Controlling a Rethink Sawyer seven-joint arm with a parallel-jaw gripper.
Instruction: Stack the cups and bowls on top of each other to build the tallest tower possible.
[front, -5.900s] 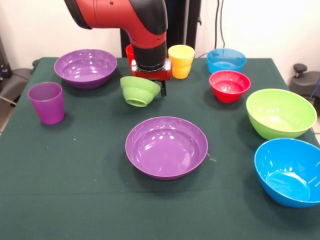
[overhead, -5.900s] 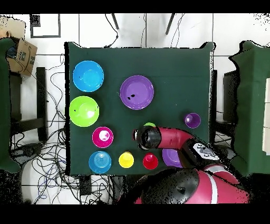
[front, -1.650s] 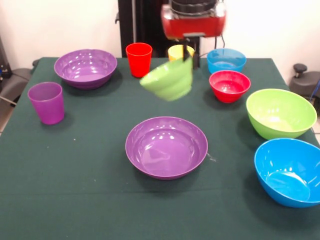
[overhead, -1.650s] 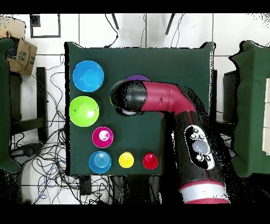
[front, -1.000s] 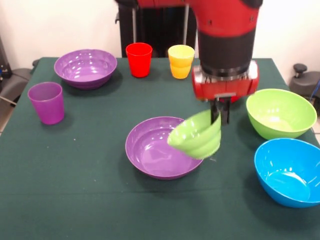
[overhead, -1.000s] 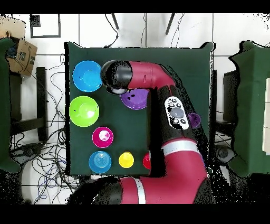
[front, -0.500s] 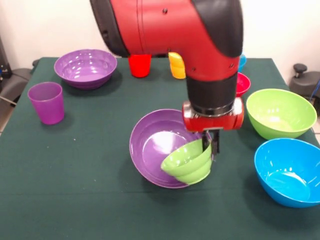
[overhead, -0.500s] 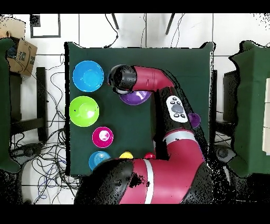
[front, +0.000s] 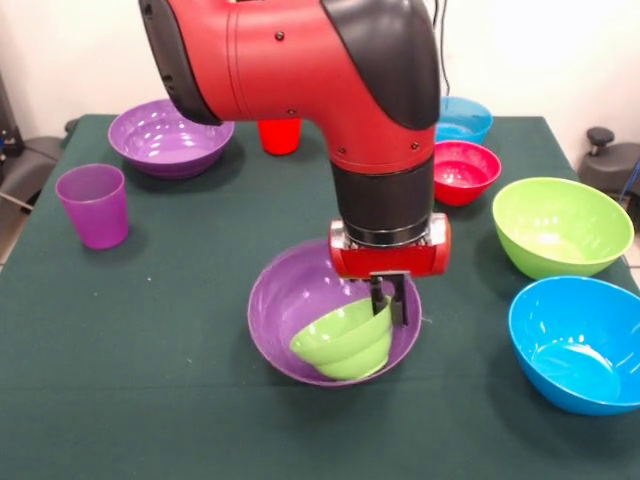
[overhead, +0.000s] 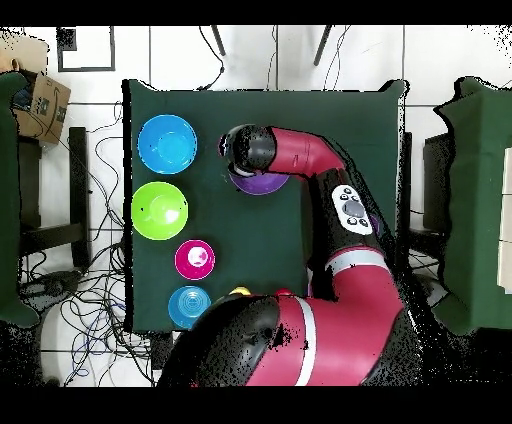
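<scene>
Fingers (front: 390, 298) pinch the small green bowl's (front: 343, 341) rim, tilted inside the purple bowl (front: 285, 300); no writing legible.

- The arm (front: 300, 70) fills the middle, standing over the purple bowl (front: 290, 310).
- Bare surface (front: 150, 400) lies open along the near edge and left of that bowl.
- Lime bowl (front: 560, 225) and blue bowl (front: 580, 340) crowd the right side.

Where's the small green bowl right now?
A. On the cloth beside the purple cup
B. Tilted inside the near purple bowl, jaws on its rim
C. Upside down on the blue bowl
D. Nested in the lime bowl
B: the green bowl sits tilted inside the purple bowl, with the gripper clamping its rim.
</scene>
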